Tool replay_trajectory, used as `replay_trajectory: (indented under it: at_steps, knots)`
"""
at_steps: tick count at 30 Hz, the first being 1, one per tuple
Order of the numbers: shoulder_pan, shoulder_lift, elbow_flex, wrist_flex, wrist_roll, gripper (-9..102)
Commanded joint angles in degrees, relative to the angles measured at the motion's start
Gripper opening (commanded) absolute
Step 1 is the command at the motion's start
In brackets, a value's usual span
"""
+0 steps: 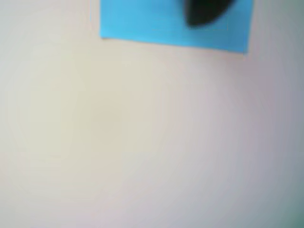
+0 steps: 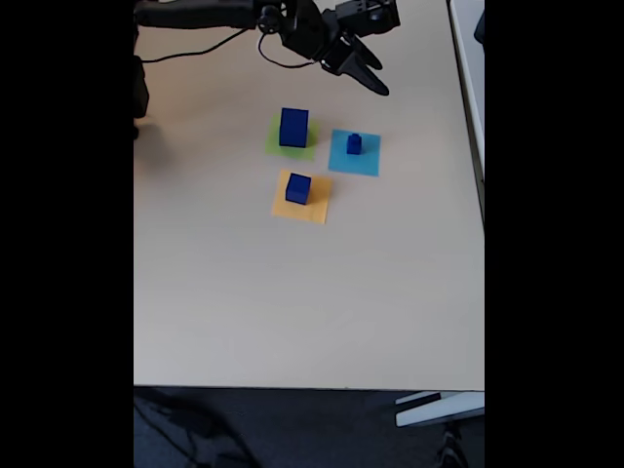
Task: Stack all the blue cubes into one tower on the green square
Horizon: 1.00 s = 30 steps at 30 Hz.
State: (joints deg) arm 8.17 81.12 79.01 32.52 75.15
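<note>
In the fixed view, a large blue cube (image 2: 293,128) stands on the green square (image 2: 272,142). A small blue cube (image 2: 354,144) sits on a cyan paper square (image 2: 367,162). A medium blue cube (image 2: 298,188) rests on an orange-yellow square (image 2: 317,209). My gripper (image 2: 381,79) hangs above the table's far side, beyond the cyan square, with its jaws apart and nothing in them. The blurred wrist view shows the cyan square (image 1: 142,21) at the top edge, with a dark rounded shape (image 1: 206,12) over it that I cannot identify.
The black arm (image 2: 205,13) reaches in from the top left of the fixed view, with a cable trailing below it. The beige table (image 2: 312,302) ends near the bottom, and its right edge (image 2: 482,195) lies a little past the cyan square.
</note>
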Motion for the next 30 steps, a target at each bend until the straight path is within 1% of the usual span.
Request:
replay_trajectory:
  at_steps: [1,5,11,14,20,24,28,30]
  knots:
    - [1.7,7.1,4.6,0.0,0.9,38]
    - [2.9,8.5,12.4,-5.5,0.8,38]
    - [4.1,10.0,20.8,-9.6,3.3,37]
    - [4.7,10.5,23.8,-9.4,4.8,43]
    - [5.2,11.6,27.7,-9.5,6.0,46]
    - [5.8,11.8,27.2,-9.4,5.9,46]
    - [6.9,11.6,27.5,-9.4,6.5,44]
    - [7.4,11.6,27.7,-9.2,3.1,44]
